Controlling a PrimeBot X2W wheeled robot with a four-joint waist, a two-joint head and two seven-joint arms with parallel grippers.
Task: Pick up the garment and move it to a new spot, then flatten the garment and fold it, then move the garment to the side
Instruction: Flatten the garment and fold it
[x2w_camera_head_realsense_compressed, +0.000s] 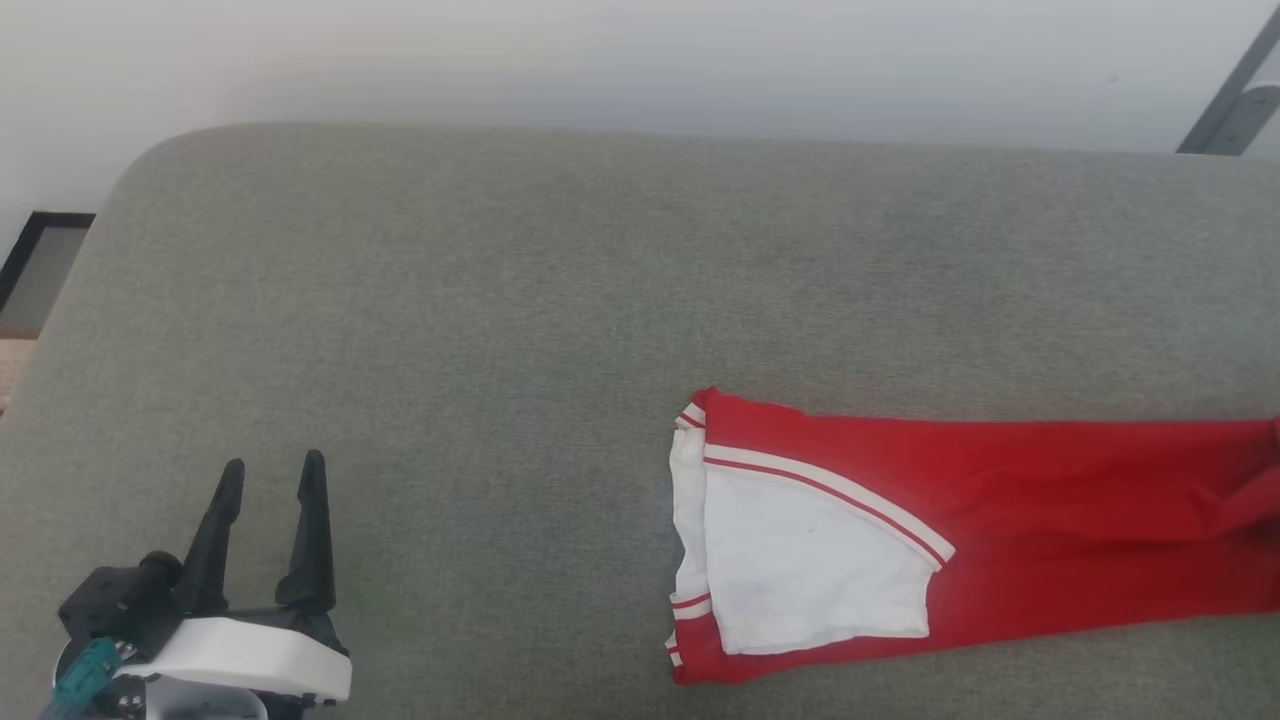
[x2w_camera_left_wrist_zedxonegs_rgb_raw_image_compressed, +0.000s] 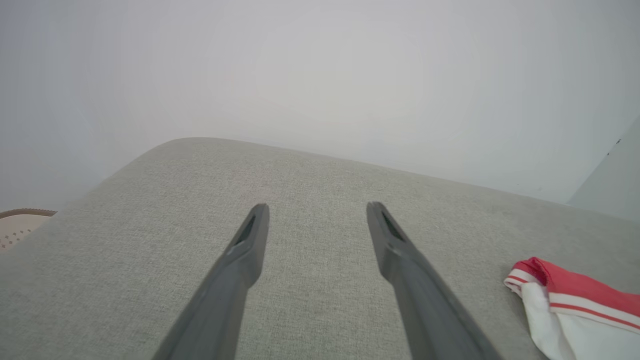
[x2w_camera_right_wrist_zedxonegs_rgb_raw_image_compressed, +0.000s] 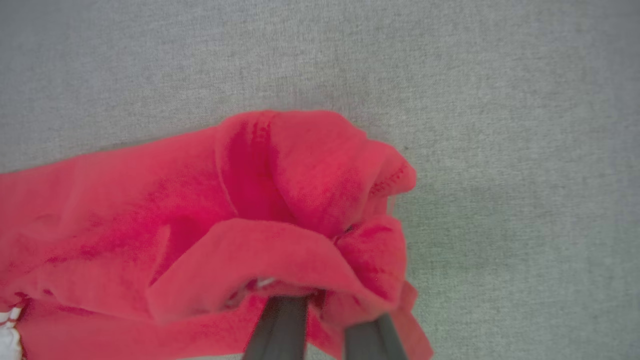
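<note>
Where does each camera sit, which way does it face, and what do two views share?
Head view: on the head, facing down at the cushion and the garment; left hand open.
Left wrist view: on that wrist, along its fingers, across the cushion toward a wall.
Right wrist view: on that wrist, facing down; right hand pinches the garment.
Shared by head and left wrist: the white cuff.
</note>
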